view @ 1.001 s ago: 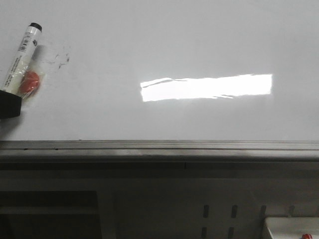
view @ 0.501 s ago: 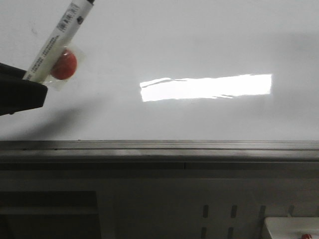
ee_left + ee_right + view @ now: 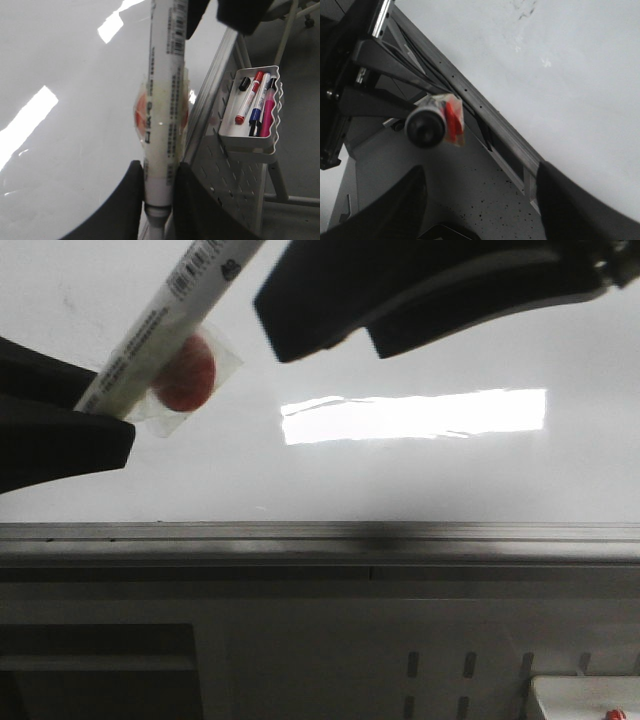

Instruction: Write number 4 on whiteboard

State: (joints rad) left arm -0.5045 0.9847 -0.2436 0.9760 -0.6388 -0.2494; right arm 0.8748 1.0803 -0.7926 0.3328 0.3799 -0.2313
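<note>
Since the earlier front frames, the marker (image 3: 170, 315) has been carried up and rightward from the board's left side, and the right end effector (image 3: 320, 335) has entered from the upper right. Front view: the left end effector (image 3: 95, 425) is clamped on the marker's lower end, a red disc (image 3: 187, 375) taped to the barrel; the right one's jaws are parted near the marker's upper part, holding nothing. The whiteboard (image 3: 400, 480) shows only its bright reflection; no number 4 is visible yet. Left wrist view: both fingers (image 3: 125, 200) pinch the barrel, which points toward the dark right end effector ahead; a tray (image 3: 250, 142) of spare markers hangs well apart. Right wrist view: the marker's black back end faces the camera between spread fingers (image 3: 395, 205), not yet touched. Judgement: the step appears to be handing the uncapped marker to the right end effector. It should go well if the right end effector centres squarely on the barrel's back part and closes firmly before the left lets go.
</note>
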